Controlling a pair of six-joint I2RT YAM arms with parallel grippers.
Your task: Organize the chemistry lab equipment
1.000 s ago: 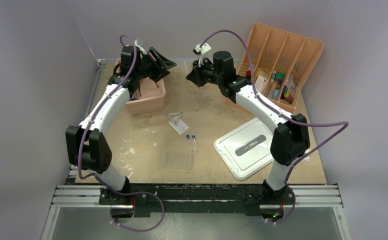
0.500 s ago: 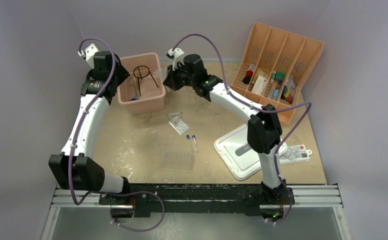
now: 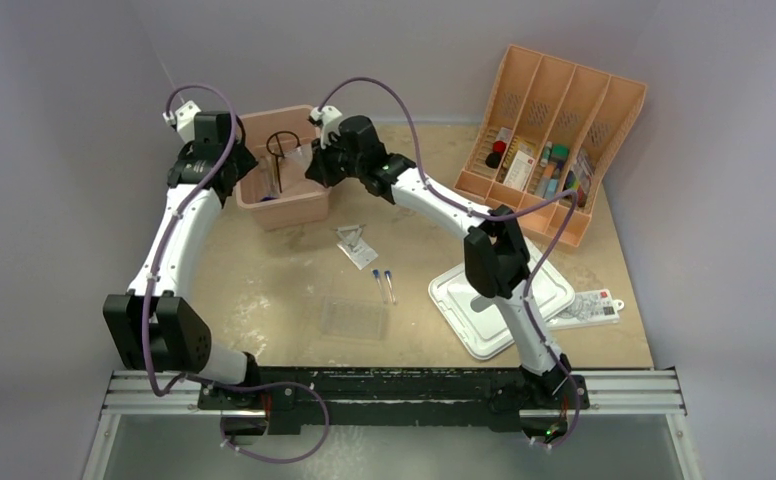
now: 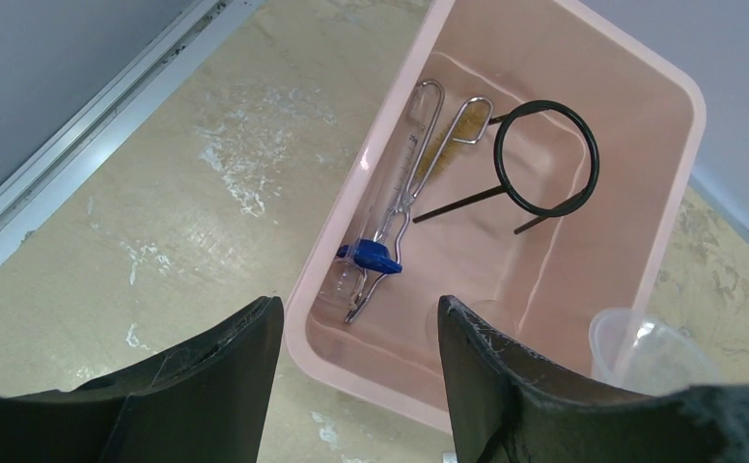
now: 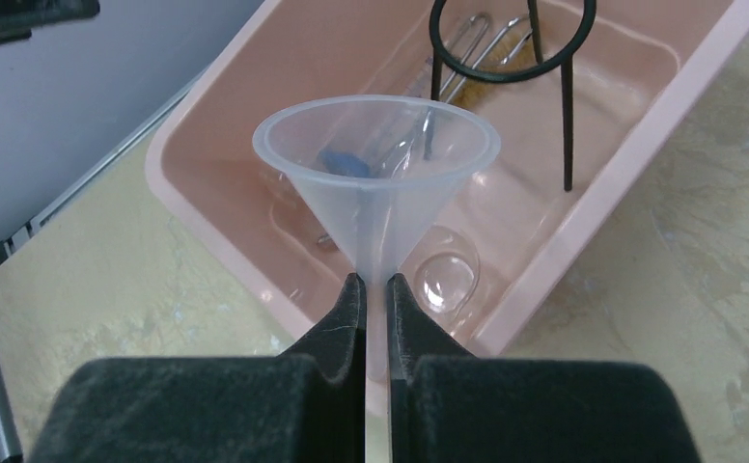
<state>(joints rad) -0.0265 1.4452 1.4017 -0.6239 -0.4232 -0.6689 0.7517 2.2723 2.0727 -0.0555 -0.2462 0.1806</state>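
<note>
A pink bin [image 3: 286, 205] stands at the back left. In it lie steel scissor-handled forceps [image 4: 419, 164], a black wire ring on three legs [image 4: 544, 159], a blue-based glass piece [image 4: 371, 258] and a clear round glass dish [image 5: 445, 277]. My right gripper [image 5: 374, 285] is shut on the stem of a clear plastic funnel [image 5: 375, 183] and holds it over the bin's near right corner. My left gripper [image 4: 356, 328] is open and empty above the bin's left rim. Two blue-capped thin tubes [image 3: 384, 283], a clear plastic tray [image 3: 354, 318] and a wire triangle [image 3: 352, 236] lie on the table.
An orange divided organizer [image 3: 604, 110] holding small items leans at the back right. A white lid [image 3: 499, 295] lies at the front right, with a white card [image 3: 589, 305] beside it. A grey wall stands close behind the bin.
My right arm has swung left and carried the funnel over the bin. My left arm has pulled off the bin to its left side, uncovering the wire ring.
</note>
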